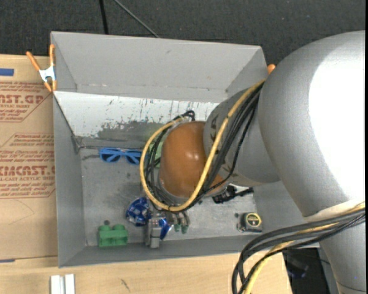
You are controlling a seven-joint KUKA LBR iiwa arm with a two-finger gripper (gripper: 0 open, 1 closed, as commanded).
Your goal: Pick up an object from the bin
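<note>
- Blue and shiny, that is the thing (pixel 136 212) next to the gripper (pixel 154 233). What is it?

- I cannot say for sure. It looks crinkly, like foil or thin plastic, with lots of little folds. It lies near the front wall of the bin (pixel 70 182), a bit left of the middle.

- Which way is it from the gripper?

- One blue bit sits just up and to the left of the tip. Another blue bit (pixel 164 226) sits just to the right. So the blue runs in a slanted line, from upper left to lower right, and the tip is down in the middle of that line. I cannot tell if the two bits are one thing or two.

- Is the gripper wide or narrow? Is it holding anything?

- I cannot tell. The orange cover (pixel 181 158) and the cables (pixel 148 164) hang over it, and the tip is small and grey.

- What else is close?

- A green block (pixel 112 234) with bumps on top, like a toy brick. It looks hard and has flat sides. It lies to the left of the tip, near but not touching.

- And farther off?

- Blue glasses (pixel 119 156) lie flat by the back wall, long side going left to right. A small round yellow and black thing (pixel 251 221) sits well apart on the right.

- So what does the next move need?

- I think very little sideways travel, since the blue thing is right there. Crinkly stuff may squash or slip.
</note>
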